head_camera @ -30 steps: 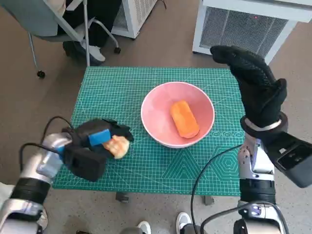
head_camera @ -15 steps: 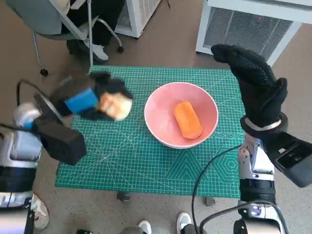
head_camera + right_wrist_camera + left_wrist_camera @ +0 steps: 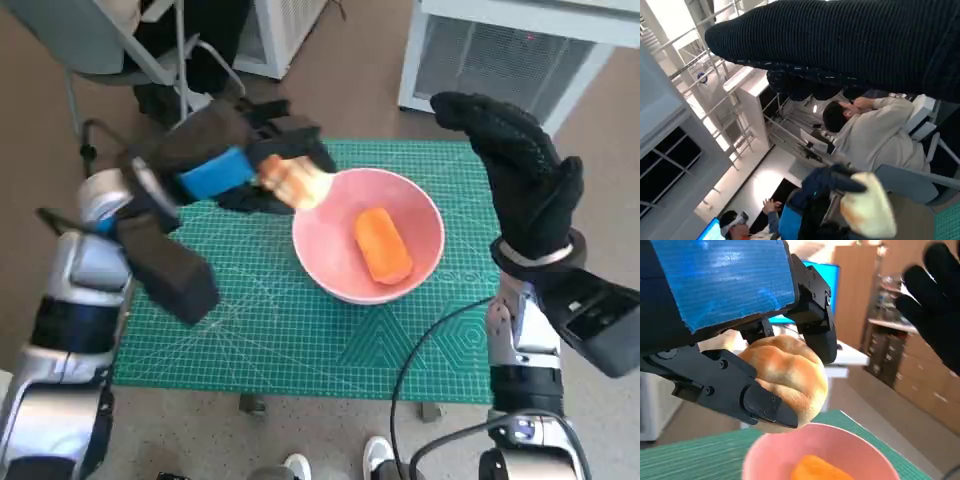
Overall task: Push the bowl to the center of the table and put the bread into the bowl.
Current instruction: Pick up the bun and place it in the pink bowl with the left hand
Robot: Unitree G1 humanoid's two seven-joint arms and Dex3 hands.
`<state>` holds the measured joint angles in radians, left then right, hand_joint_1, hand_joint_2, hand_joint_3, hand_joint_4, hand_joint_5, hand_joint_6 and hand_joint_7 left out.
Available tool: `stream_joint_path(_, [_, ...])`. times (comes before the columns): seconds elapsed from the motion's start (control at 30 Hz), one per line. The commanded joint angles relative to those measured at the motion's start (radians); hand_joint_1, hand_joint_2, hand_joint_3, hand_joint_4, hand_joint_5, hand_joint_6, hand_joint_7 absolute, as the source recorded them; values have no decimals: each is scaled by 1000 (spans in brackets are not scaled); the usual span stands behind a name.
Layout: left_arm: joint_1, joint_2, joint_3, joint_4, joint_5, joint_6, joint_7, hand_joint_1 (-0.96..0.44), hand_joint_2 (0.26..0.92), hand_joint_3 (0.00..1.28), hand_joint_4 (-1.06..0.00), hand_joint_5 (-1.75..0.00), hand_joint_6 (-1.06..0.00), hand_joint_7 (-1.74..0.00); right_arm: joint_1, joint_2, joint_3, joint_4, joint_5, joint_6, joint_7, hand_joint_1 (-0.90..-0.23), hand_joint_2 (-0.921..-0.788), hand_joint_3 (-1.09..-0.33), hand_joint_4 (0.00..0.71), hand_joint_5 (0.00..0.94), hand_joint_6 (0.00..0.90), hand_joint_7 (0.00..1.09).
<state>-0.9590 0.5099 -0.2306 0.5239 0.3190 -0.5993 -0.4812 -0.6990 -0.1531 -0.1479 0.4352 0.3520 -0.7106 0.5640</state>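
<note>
The left hand (image 3: 235, 170), its fingers (image 3: 765, 405) closed around the bread (image 3: 296, 181) at the upper left rim of the bowl (image 3: 368, 235), should carry it above the hollow before releasing, beside the orange piece (image 3: 382, 244).

Bread (image 3: 296, 182) in left hand (image 3: 232, 160) above bowl (image 3: 368, 236) rim; right hand (image 3: 520, 180) right of bowl.

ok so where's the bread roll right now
In the head view the bread roll is held by the left robot hand, above the pink bowl's left rim.
</note>
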Motion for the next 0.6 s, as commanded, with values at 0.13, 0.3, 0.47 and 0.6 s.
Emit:
stream_joint_path(0.13, [-48, -48, -79, 81, 75, 105, -52, -117, 876, 141, -448, -363, -441, -774, 16, 0, 4, -13, 8, 10, 10, -564, -921, -809, -1, 412, -1, 625])
stream_joint_path(0.3, [-43, -74, -116, 117, 117, 160, -57, -167, 880, 32, -368, -48, -403, -303, 25, -4, 2, -38, -1, 16, -3, -569, -921, -817, -1, 409, -1, 626])
stream_joint_path(0.47, [-38, -80, -135, 144, 138, 162, -51, -214, 884, 15, -311, -8, -368, -209, 29, -7, -1, -52, -8, 22, -15, -565, -921, -825, -1, 405, -1, 624])
stream_joint_path(0.6, [-34, -78, -142, 159, 148, 145, -39, -248, 888, 11, -294, -2, -360, -185, 29, -11, -3, -52, -19, 19, -25, -560, -921, -828, -1, 401, -1, 620])
